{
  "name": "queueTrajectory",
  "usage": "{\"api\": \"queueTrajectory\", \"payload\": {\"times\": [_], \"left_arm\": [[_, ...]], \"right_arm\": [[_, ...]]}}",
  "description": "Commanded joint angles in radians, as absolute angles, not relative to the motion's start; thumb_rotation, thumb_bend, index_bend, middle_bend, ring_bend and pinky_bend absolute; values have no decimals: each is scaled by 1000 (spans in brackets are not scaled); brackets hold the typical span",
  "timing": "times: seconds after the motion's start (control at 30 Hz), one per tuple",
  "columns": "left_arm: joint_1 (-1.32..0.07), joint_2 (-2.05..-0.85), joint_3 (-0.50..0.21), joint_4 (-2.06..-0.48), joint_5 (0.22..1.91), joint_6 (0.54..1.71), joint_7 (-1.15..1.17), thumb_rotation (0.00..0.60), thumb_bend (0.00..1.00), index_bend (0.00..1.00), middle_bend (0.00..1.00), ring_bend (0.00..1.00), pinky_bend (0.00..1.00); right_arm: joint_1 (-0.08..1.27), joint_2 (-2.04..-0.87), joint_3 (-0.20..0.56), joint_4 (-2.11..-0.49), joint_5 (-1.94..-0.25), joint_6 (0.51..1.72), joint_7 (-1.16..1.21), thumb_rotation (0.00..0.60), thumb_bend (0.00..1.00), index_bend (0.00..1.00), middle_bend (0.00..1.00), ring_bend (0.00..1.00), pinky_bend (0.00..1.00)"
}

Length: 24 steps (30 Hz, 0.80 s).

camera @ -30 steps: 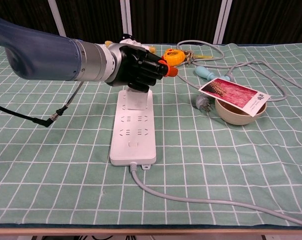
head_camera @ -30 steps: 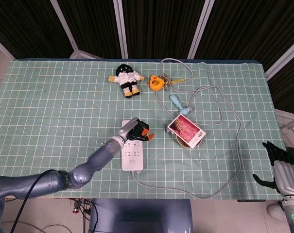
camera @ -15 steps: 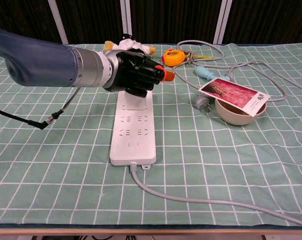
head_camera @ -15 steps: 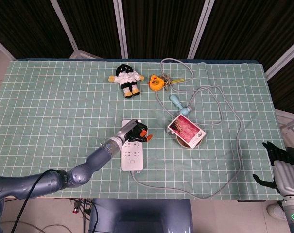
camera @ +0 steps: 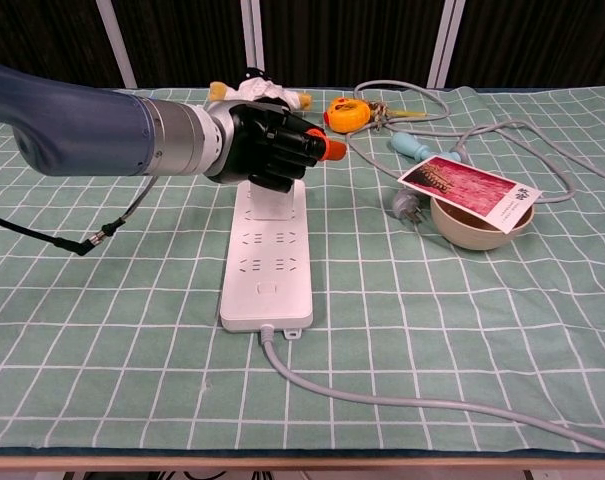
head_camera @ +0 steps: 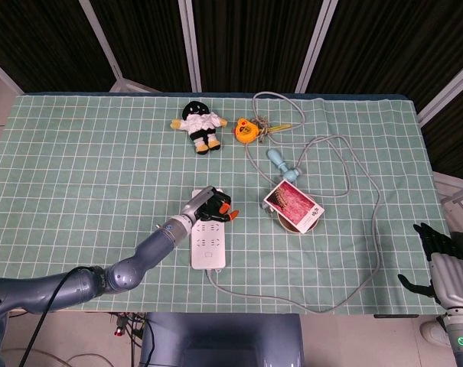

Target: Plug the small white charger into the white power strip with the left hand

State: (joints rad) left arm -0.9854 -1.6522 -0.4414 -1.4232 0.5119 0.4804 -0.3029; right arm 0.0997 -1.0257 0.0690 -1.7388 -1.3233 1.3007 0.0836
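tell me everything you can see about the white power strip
The white power strip is a long, smooth plastic bar lying flat on the green checked tablecloth, with rows of sockets on top. A grey cord leaves its near end and curves right. The left robot hand hovers over its far end, hiding it.

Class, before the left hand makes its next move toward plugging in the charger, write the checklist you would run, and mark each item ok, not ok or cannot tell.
1. Left hand is over the far end of the power strip: ok.
2. Charger is gripped in that hand: cannot tell, the curled fingers hide it.
3. Near sockets on the strip are free: ok.
4. Prongs line up with a socket: cannot tell.
5. Right hand is away from the strip, at the table edge: ok.
6. Bowl and its card stand apart from the strip: ok.
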Motion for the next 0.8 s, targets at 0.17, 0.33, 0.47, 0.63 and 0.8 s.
{"api": "queueTrajectory", "payload": {"times": [0.17,0.33,0.47,0.63,0.8], "left_arm": [[-983,-1647,-430,-1424,522,485,-319,600,340,855,990,952,1000],[-978,-1644,-418,-1430,530,486,-329,600,340,856,990,952,1000],[-979,-1646,-411,-1427,536,488,-333,600,340,855,990,951,1000],[-976,-1646,-424,-1432,549,499,-349,600,340,849,987,950,1000],[-957,-1624,-481,-1488,597,556,-372,600,340,794,942,916,1000]], "right_arm": [[99,-1026,70,-1739,-1323,1302,83,600,303,0,0,0,0],[99,-1028,70,-1738,-1324,1304,82,600,304,0,0,0,0],[98,-1028,70,-1739,-1326,1306,82,600,304,0,0,0,0],[99,-1028,70,-1738,-1326,1306,81,600,304,0,0,0,0],[98,-1029,69,-1736,-1331,1309,79,600,304,0,0,0,0]]}}
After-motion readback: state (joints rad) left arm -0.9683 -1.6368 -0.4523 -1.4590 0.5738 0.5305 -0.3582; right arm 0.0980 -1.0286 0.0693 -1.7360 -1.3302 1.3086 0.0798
